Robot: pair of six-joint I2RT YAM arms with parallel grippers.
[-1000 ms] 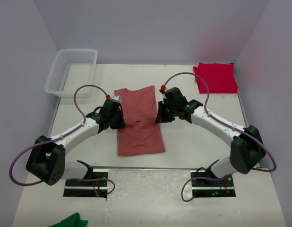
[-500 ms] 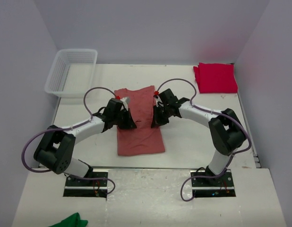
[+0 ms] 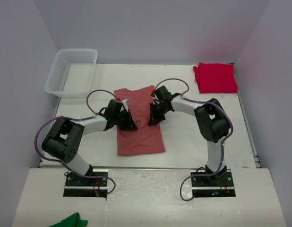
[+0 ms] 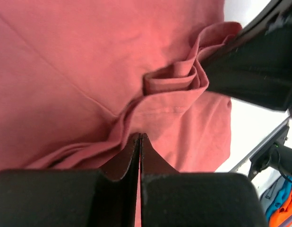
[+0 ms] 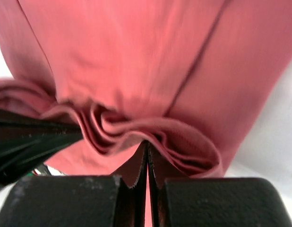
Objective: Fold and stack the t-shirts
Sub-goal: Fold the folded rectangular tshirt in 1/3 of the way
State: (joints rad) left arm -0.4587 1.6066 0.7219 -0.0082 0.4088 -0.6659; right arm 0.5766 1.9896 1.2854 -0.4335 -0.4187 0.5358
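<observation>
At the near left edge of the overhead view, a green cloth is poking into sight, nearer than the spot where the arms' bases are sitting. Past them, the salmon-red t-shirt is lying on the pale surface about midway between the two arms, its near hem flat and squared, its length running away toward the far wall. Both arms are bending inward over its middle. The left claw is pressing down near the shirt's left edge. Its wrist view is showing its fingers shut tight together, with a fold of the salmon cloth pinched at their tips. A ridge of bunched fabric is running from there across to the other claw. The right claw is reaching in from the shirt's right edge, near the left one, and its own camera is showing its fingers likewise closed flat on a gathered pleat of the same shirt. Between the two claws the cloth is puckering into several soft folds, while the part beyond is lying smooth. Farther back, a white plastic basket is sitting at the far left corner of the surface. The crimson t-shirt is lying folded into a neat square at the far right corner, well apart from the salmon one.
</observation>
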